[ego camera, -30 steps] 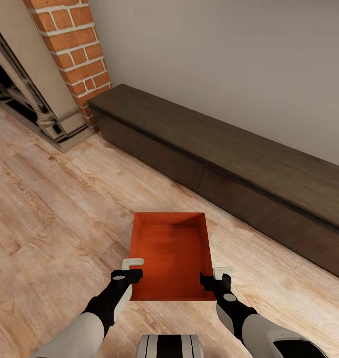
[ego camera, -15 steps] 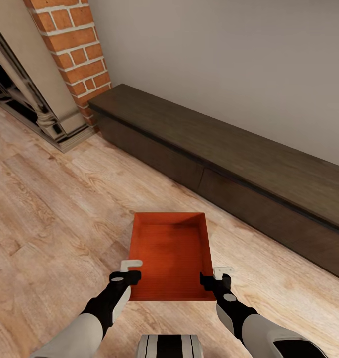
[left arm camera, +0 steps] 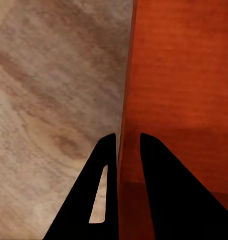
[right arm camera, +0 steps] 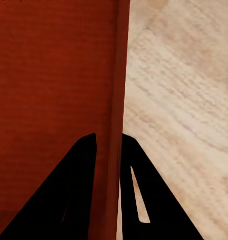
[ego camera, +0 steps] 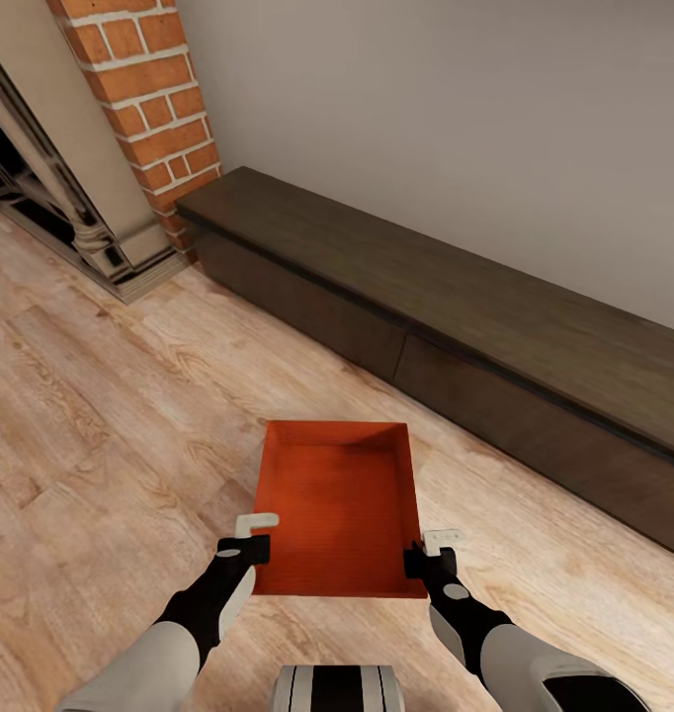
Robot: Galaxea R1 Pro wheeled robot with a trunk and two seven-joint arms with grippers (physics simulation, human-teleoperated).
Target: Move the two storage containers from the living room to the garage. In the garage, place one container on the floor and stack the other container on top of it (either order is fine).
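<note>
One orange-red storage container hangs just above the living room's light wood planks, straight ahead of me. My left gripper is shut on its left side wall near the near corner, and its black fingers straddle the thin wall of the container. My right gripper is shut on the right wall, where the fingers clamp the container from both sides. The bin is empty. The garage is out of view.
A long dark low cabinet runs along the grey wall ahead and to the right. A red brick fireplace column and its grate stand at the far left. Wood plank flooring lies open to the left.
The container has shifted very slightly to the left and looks about the same size. My left gripper has shifted a little to the left with it. The right gripper has barely moved.
</note>
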